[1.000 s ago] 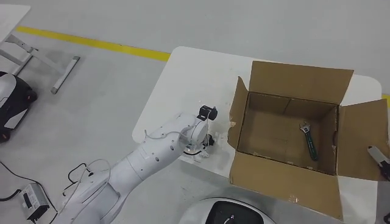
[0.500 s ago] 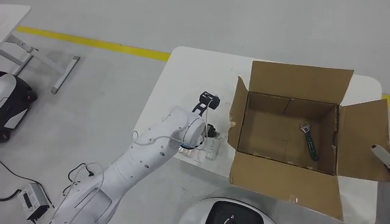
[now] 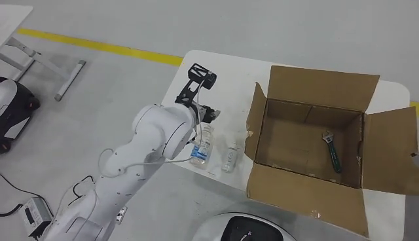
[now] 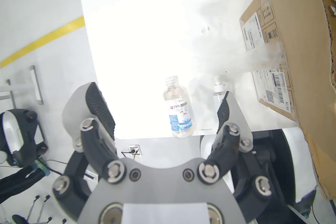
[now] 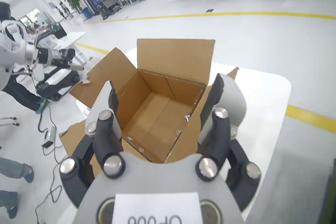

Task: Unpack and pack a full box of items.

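At the front edge of the table [image 3: 229, 77] a labelled bottle [image 3: 202, 147] and a small spray bottle [image 3: 229, 158] sat side by side. Just above, at their 11 o'clock, the left gripper [image 4: 159, 93] hung wide open, empty. At their 3 o'clock the box [image 3: 308, 198] stood open, a wrench [image 3: 332, 152] inside. The right gripper [image 5: 164, 83] gaped empty before it.

Left arm [image 3: 157, 143] bent at the elbow, left jaws wide apart, empty; right jaws likewise apart.
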Controlling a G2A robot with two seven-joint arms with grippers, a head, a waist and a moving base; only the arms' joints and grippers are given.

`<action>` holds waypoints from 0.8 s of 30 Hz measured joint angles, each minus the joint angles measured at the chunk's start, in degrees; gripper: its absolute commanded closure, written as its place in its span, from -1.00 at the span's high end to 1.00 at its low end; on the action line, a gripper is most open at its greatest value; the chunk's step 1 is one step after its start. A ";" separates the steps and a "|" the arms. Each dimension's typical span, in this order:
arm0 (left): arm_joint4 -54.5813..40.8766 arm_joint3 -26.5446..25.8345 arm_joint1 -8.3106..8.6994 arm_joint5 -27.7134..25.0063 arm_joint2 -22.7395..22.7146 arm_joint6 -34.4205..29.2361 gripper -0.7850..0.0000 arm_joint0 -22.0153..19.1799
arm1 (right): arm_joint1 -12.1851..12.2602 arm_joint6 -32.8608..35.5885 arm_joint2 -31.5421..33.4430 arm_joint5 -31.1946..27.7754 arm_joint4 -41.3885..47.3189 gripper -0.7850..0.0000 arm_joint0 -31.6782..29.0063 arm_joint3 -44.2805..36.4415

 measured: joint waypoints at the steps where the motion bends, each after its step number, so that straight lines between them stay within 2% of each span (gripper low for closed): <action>1: 0.34 -0.59 0.01 -0.09 -0.53 0.14 1.00 0.11 | 0.03 0.21 -1.10 0.11 -2.41 -1.00 0.04 -0.93; 9: 0.48 -1.86 -0.24 0.16 -1.79 1.38 1.00 0.53 | 0.09 0.88 -11.57 2.50 -16.67 -1.00 2.39 0.06; 21: 0.46 -1.86 -0.24 0.15 -1.78 1.37 1.00 0.53 | 0.09 0.80 -11.72 2.53 -16.92 -1.00 2.47 0.09; 24: 0.46 -1.86 -0.24 0.15 -1.78 1.37 1.00 0.53 | 0.18 1.27 -12.87 2.50 -20.44 -1.00 3.35 -1.17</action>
